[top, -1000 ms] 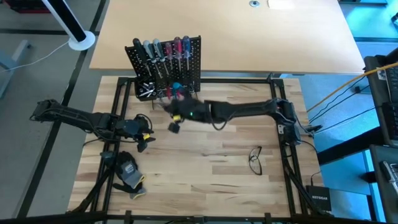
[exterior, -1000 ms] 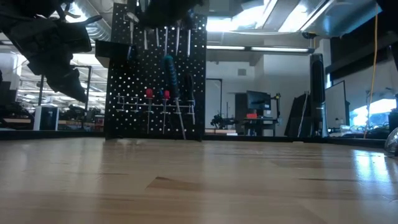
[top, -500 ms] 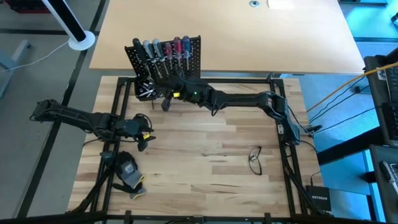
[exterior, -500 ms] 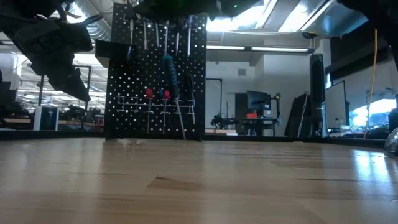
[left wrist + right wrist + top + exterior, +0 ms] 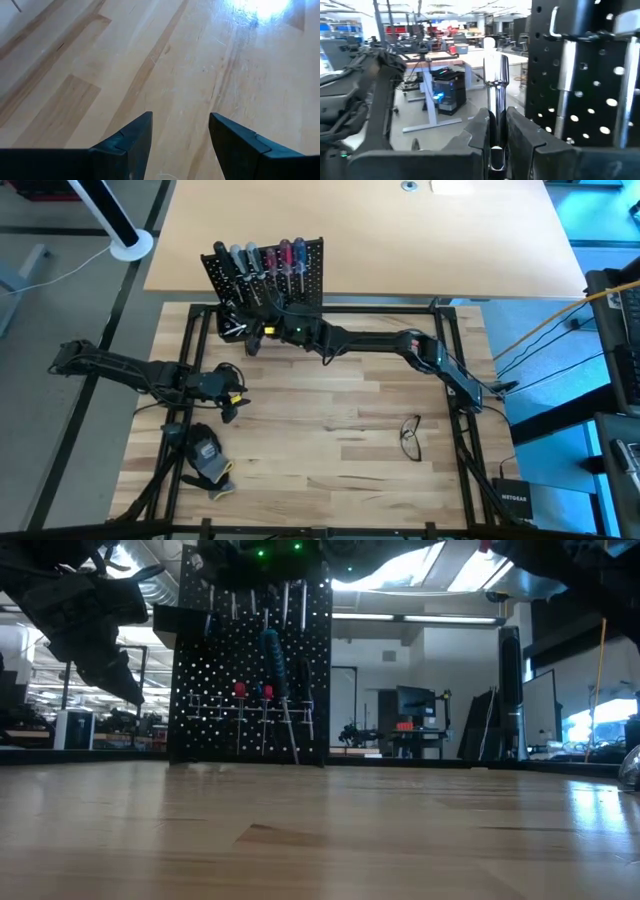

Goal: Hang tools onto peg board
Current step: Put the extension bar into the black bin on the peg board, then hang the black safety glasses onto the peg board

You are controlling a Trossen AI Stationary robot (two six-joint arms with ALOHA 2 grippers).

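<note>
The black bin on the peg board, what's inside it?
In the high view the black bin on the peg board holds some small silver metal bits. The right hand hangs beside it, and the bin's walls hide anything deeper.

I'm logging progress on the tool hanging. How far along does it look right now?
Mostly done: a row of screwdrivers already hangs on the peg board. In hand: the right claw is shut on a silver metal bit, held up beside the board. The left claw waits open over the table. Left: seating that bit. No other loose tools show; a glove and glasses remain.
</note>
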